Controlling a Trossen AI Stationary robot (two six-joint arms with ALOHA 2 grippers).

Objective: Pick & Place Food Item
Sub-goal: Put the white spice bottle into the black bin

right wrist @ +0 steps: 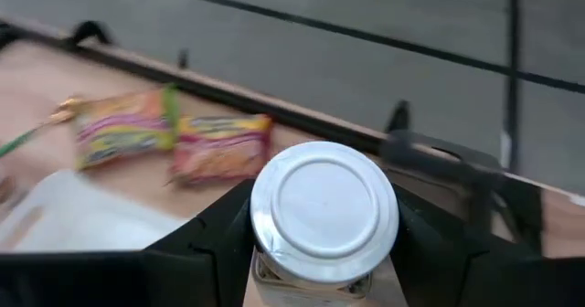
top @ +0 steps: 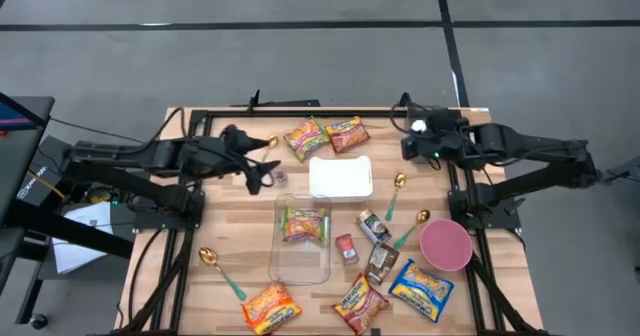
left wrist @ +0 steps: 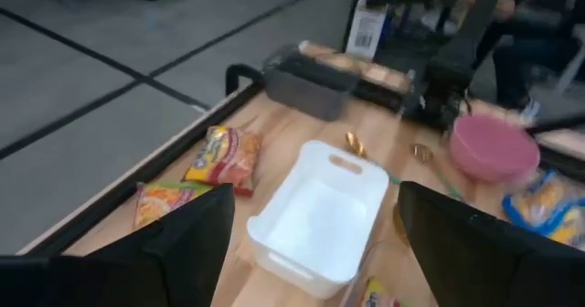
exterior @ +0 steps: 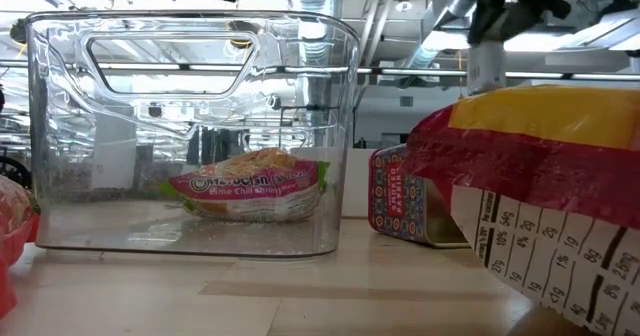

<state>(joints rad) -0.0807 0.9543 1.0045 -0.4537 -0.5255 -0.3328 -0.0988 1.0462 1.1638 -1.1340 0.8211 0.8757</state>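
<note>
From above: table (top: 235, 261) crowded with food. Clear bin (top: 301, 238) at the centre holds one noodle pack (top: 303, 224). White tray (top: 341, 176) lies just behind it. Two more packs (top: 326, 136) sit beside each other at the far edge. Pink bowl (top: 445, 244) near the right side, spoons (top: 398, 196) between it and the tray. Left gripper (top: 258, 180) hangs over the table left of the tray, nothing in it. Right gripper (top: 416, 142) is at the far right corner, holding something white.

Table level: the noodle pack (exterior: 250, 188) lies flat on the bin (exterior: 190, 126) floor. A small red tin (exterior: 408, 202) stands just beside the bin; a big red-and-yellow bag (exterior: 540, 191) fills the foreground.

Left wrist: fingers (left wrist: 196, 238) spread wide and empty, the white tray (left wrist: 315, 216) ahead between them, pink bowl (left wrist: 494, 147) farther off.

Right wrist: fingers (right wrist: 206, 238) clamp a jar (right wrist: 324, 211) with a white lid, upright. The two packs (right wrist: 169, 133) lie beyond.
</note>
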